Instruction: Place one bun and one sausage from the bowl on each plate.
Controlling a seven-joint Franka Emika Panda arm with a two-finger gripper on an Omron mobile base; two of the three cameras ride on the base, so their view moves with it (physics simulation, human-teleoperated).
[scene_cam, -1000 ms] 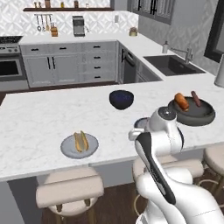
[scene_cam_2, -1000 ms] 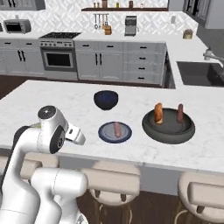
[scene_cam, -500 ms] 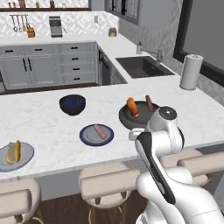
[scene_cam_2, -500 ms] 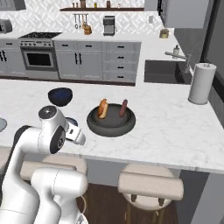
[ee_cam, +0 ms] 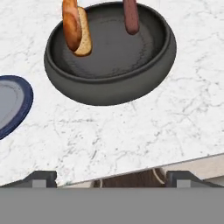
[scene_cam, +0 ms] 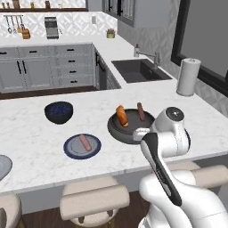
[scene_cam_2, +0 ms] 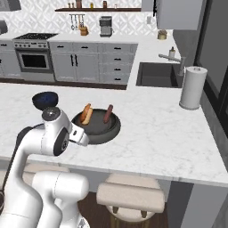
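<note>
The wide dark bowl (scene_cam: 129, 129) (scene_cam_2: 96, 129) (ee_cam: 109, 87) stands on the marble counter right in front of the arm. In it lie one bun (scene_cam: 120, 115) (scene_cam_2: 86, 114) (ee_cam: 74, 26) and one sausage (scene_cam: 140, 111) (scene_cam_2: 107, 114) (ee_cam: 130, 17). Left of the bowl is the blue-rimmed plate (scene_cam: 71, 151) (ee_cam: 17, 105), with a sausage (scene_cam: 84, 142) on it. An edge of the light grey plate (scene_cam: 2, 167) shows at the far left. My gripper (ee_cam: 111, 178) hangs open and empty over the counter's near edge, short of the bowl.
A small black bowl with a blue inside (scene_cam: 59, 112) (scene_cam_2: 44, 99) sits behind the blue-rimmed plate. A paper towel roll (scene_cam: 188, 76) (scene_cam_2: 193, 87) stands at the far right beside the sink (scene_cam: 140, 70). Stools (scene_cam: 93, 200) line the counter's near side.
The base has driven right along the counter, so the whole scene slid left. The wide bowl now lies straight ahead and the grey plate is at the left edge. The gripper stays open.
</note>
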